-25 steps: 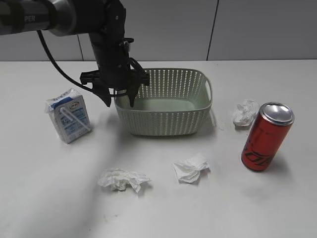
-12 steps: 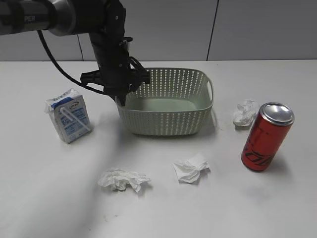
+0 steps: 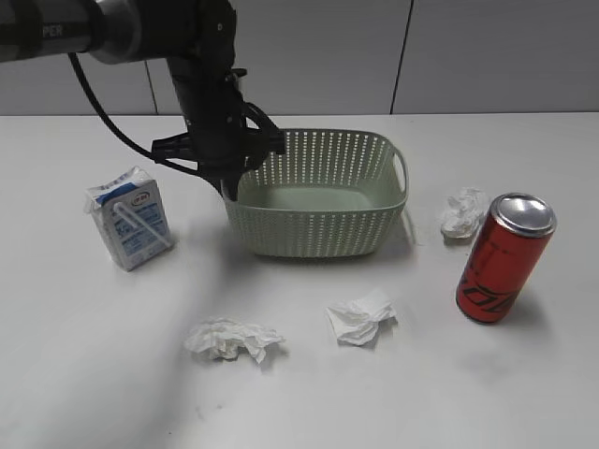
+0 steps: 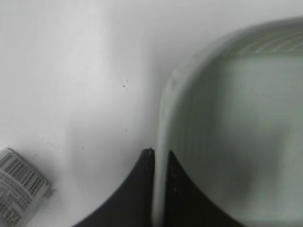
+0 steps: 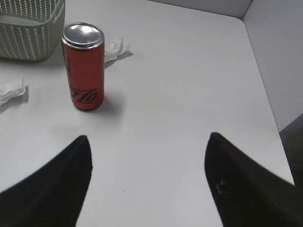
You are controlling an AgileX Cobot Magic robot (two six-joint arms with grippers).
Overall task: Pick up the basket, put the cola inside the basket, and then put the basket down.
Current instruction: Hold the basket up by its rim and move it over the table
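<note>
The pale sage-green basket (image 3: 318,210) stands at the table's middle. My left gripper (image 3: 231,178) is shut on its left wall; in the left wrist view the jaws (image 4: 160,153) pinch the thin rim of the basket (image 4: 227,132), one finger outside and one inside. The red cola can (image 3: 504,258) stands upright at the right, apart from the basket. In the right wrist view the cola (image 5: 84,66) is ahead and to the left of my right gripper (image 5: 147,137), which is open and empty above bare table. The basket's corner (image 5: 33,28) shows at the top left there.
A blue-and-white carton (image 3: 130,218) stands left of the basket and shows in the left wrist view (image 4: 19,191). Crumpled tissues lie in front (image 3: 229,339), (image 3: 360,320) and to the basket's right (image 3: 463,211). The table's right edge (image 5: 265,94) shows in the right wrist view.
My left gripper went from open astride the basket's left wall to shut on it. The basket has shifted slightly to the right. The cola has not moved.
</note>
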